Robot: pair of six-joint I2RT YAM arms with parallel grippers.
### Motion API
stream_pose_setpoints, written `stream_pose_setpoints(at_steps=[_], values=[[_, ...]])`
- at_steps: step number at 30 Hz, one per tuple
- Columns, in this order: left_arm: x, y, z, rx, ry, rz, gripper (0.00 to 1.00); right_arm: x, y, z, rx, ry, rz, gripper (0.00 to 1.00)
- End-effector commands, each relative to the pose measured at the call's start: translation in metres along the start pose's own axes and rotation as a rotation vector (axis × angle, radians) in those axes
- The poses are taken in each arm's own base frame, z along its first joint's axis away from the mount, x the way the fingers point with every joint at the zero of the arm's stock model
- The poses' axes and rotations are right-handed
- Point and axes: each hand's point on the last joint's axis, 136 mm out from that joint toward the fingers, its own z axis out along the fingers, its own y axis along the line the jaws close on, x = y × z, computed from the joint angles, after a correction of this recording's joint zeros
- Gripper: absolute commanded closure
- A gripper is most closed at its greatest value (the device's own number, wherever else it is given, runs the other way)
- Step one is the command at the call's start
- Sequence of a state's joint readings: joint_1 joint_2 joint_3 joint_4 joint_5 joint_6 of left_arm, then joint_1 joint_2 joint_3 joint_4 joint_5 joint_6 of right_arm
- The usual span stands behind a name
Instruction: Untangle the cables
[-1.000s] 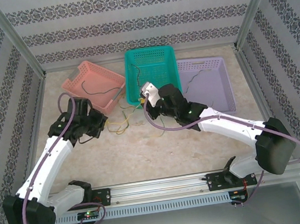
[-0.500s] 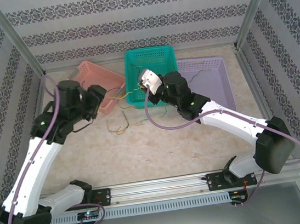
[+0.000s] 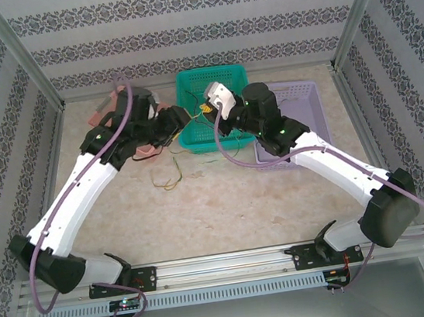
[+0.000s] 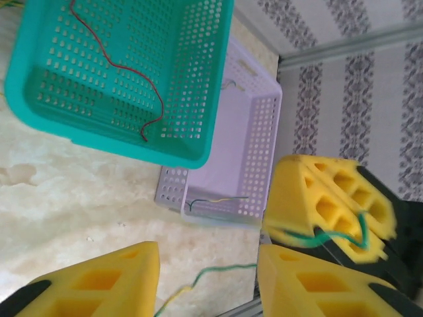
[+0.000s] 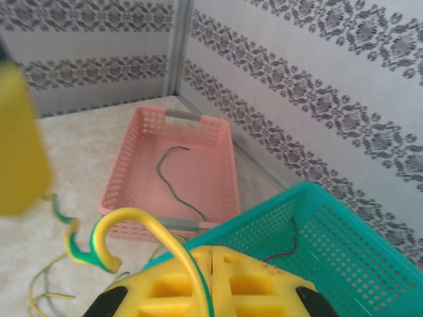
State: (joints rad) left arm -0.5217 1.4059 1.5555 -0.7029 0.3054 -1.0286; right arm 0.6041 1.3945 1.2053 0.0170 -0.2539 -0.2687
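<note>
My right gripper (image 5: 211, 254) is shut on a yellow-green cable (image 5: 142, 221) that arches up out of its pads and curls to the left. From above it hangs over the middle of the teal basket (image 3: 210, 80). My left gripper (image 4: 206, 256) is open close beside it, and a green-yellow cable (image 4: 218, 274) crosses the gap between its yellow fingers (image 4: 99, 281) without being pinched. A loose bunch of thin yellow and green cables (image 3: 169, 176) lies on the table in front of the baskets.
The teal basket holds a red wire (image 4: 119, 66). The pink basket (image 5: 218, 158) holds a dark wire (image 5: 175, 178), and the purple basket (image 4: 264, 132) holds a green-yellow wire (image 4: 215, 200). Patterned walls enclose the table on three sides.
The left arm swung up and right from the table's left to the baskets, and its gripper opened. The right gripper moved back over the teal basket, still shut.
</note>
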Motion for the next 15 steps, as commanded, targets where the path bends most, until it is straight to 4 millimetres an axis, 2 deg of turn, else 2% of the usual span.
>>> stream_pose_setpoints(at_steps=[1, 3, 6, 9, 11, 15], values=[[-0.002, -0.036, -0.003, 0.092, -0.014, 0.143, 0.52, 0.003, 0.025, -0.002, -0.145, 0.031, 0.065, 1.0], [-0.005, -0.041, -0.003, 0.1, -0.039, 0.157, 0.5, 0.006, 0.025, -0.002, -0.147, 0.049, 0.077, 1.0], [-0.008, -0.045, -0.014, 0.104, -0.079, 0.178, 0.49, 0.012, 0.019, -0.001, -0.129, 0.077, 0.095, 1.0], [-0.01, -0.041, -0.029, 0.064, -0.123, 0.191, 0.52, 0.015, 0.015, -0.001, -0.123, 0.095, 0.106, 1.0], [-0.008, -0.039, -0.031, 0.063, -0.121, 0.193, 0.53, 0.015, 0.017, -0.001, -0.137, 0.102, 0.105, 1.0], [0.003, -0.039, -0.01, 0.084, -0.042, 0.184, 0.54, 0.013, 0.021, 0.001, -0.169, 0.1, 0.129, 1.0]])
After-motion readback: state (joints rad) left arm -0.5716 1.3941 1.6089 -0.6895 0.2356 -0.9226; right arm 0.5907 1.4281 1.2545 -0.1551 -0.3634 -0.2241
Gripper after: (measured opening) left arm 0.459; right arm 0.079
